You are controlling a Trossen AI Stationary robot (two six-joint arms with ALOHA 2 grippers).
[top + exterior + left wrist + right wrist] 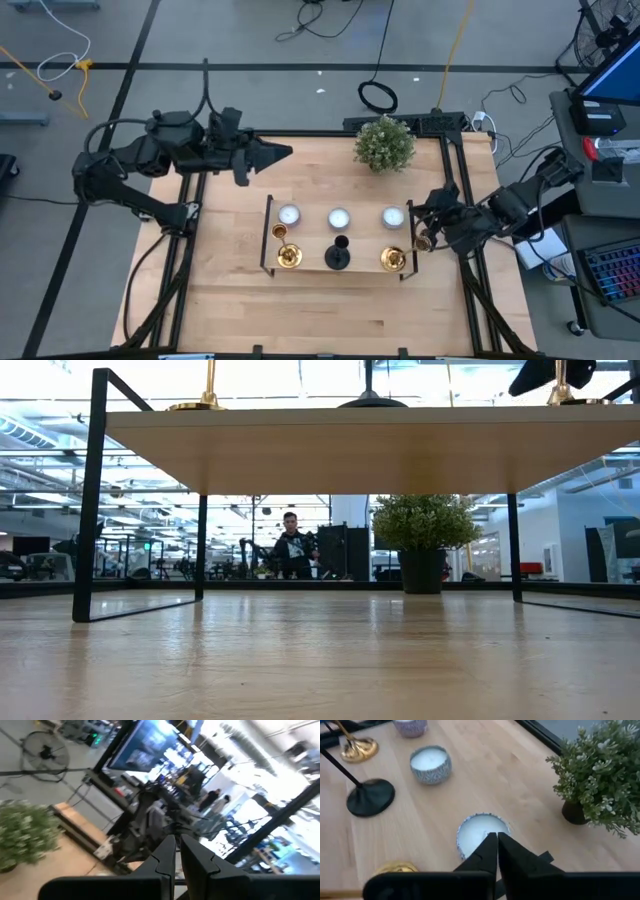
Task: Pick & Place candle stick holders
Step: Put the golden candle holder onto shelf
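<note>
Light wooden table (330, 310) with a black metal frame, seen from above. Long wooden stand with black frame (310, 262) lies across the table's middle. Three small round white candles in pale patterned tins sit in a row along the stand's far side: one at its left end (289, 215), one at its middle (339, 218), one at its right end (392, 217). Small green leafy plant in a dark pot (384, 143) stands at the table's far edge, well apart from the candles. Beyond the table, a person in dark clothing (292, 547) is visible in the room. Grey floor with loose cables (330, 25) surrounds the table.
</note>
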